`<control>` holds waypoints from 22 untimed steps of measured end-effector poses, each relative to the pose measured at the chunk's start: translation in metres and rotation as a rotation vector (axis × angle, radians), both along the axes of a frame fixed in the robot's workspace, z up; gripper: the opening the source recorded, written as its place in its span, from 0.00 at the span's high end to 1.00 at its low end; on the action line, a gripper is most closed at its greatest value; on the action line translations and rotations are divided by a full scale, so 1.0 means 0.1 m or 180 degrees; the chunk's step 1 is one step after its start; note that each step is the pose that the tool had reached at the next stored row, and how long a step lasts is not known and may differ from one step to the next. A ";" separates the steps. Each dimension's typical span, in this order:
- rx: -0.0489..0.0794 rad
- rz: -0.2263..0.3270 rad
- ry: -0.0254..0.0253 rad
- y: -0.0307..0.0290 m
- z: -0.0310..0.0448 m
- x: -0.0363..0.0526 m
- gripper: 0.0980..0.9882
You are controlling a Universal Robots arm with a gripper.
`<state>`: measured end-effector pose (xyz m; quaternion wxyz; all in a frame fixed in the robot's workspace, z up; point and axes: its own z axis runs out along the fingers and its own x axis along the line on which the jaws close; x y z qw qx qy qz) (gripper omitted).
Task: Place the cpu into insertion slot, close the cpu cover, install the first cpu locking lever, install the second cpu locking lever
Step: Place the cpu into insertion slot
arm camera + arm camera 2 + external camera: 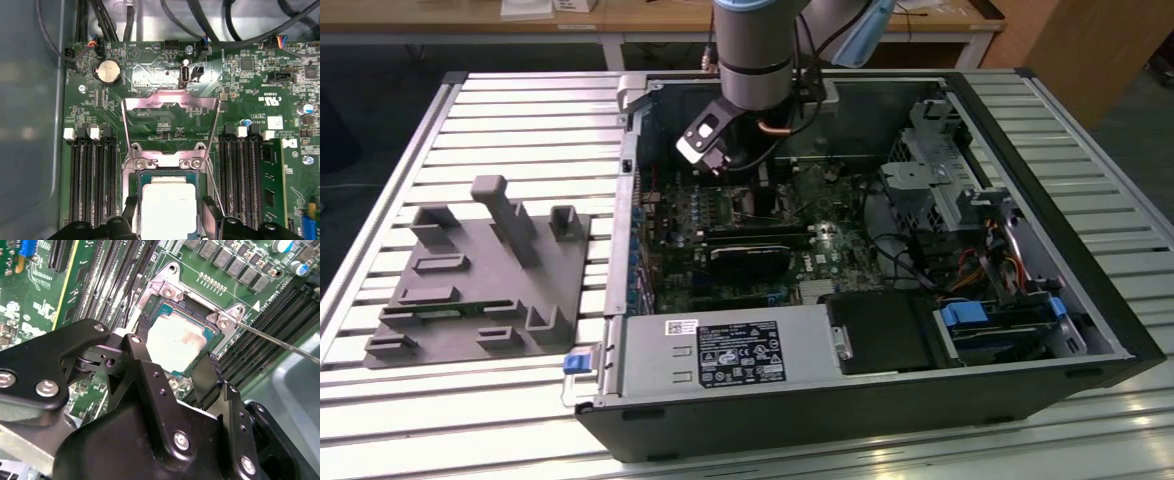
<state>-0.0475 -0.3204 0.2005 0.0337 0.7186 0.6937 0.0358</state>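
- A grey fixture (pixel 480 275) lies on the slatted table (pixel 400 150), well apart from the tool and towards the exterior view's left.
- The arm (pixel 754 50) reaches down into an open case (pixel 1107 330) and holds the tool (pixel 744 185) low over the green board (pixel 670 250).
- In the first wrist view, a bank of long black memory slots (pixel 92 185) runs along one side of the tool.
- The tool (pixel 170 225) (pixel 178 344) is open. Its black fingers (pixel 131 212) are spread to either side of the cpu, with a thin gap showing at each edge of the chip.
- The cpu (pixel 169 207) (pixel 172 337) lies flat in the slot (pixel 192 315), right between the fingers, with its pale metal top facing up.
- The cover (pixel 170 102) is swung open on the far side of the cpu from the tool. It is hinged at the slot's edge, and the board shows through its window.
- A thin lever (pixel 280 342) runs from a screwed bracket at the slot's corner and slants away from the tool over the memory slots.
- A second bank of memory slots (pixel 240 185) lies on the tool's other side, with a green module (pixel 271 185) standing just beyond it.
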 end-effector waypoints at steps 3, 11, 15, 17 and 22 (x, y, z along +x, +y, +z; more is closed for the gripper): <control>0.0001 0.0000 -0.0007 0.000 0.058 -0.001 0.42; 0.0002 0.0000 -0.0012 0.000 0.100 -0.001 0.42; 0.0002 0.0000 -0.0012 0.000 0.101 -0.001 0.50; 0.0002 0.0000 -0.0012 0.000 0.102 -0.001 0.64; 0.0002 0.0000 -0.0012 0.000 0.104 -0.001 0.84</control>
